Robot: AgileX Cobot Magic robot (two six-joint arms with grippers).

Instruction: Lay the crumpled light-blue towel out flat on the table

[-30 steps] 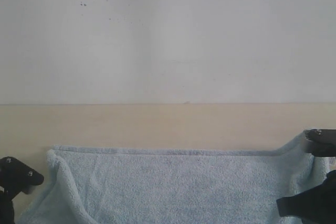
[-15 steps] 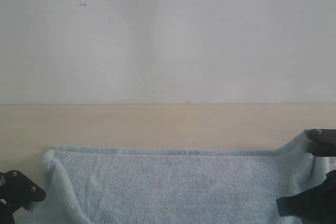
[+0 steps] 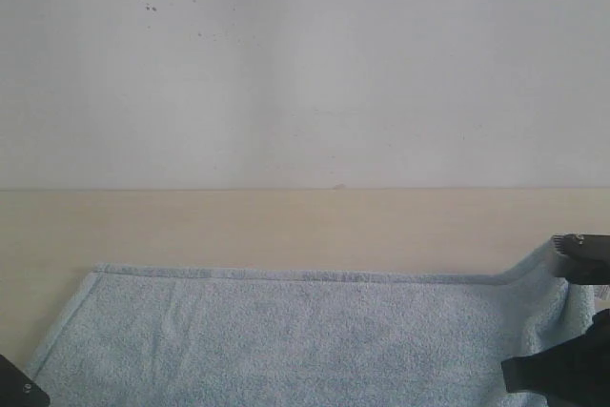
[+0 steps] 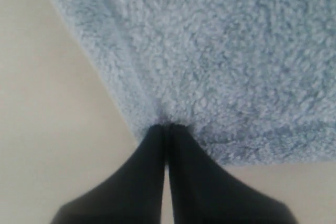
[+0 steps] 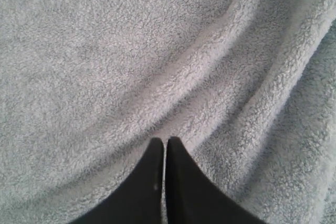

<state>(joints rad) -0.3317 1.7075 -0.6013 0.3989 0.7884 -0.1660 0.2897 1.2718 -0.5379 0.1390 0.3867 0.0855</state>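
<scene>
While the towel [image 3: 305, 340] lies mostly flat on the bench [image 3: 286, 226], the left tool [image 4: 165, 126] pinches its corner and the right tool [image 5: 165, 140] pinches a raised fold.

light: bright, soft, even | exterior: hazy, low contrast, wall [image 3: 305, 64] washed out toward 12 o'clock | wrist views: towel [image 5: 131, 51] pile fairly sharp, faint fold shadows; black fingers [image 4: 136, 187] soft-edged
</scene>
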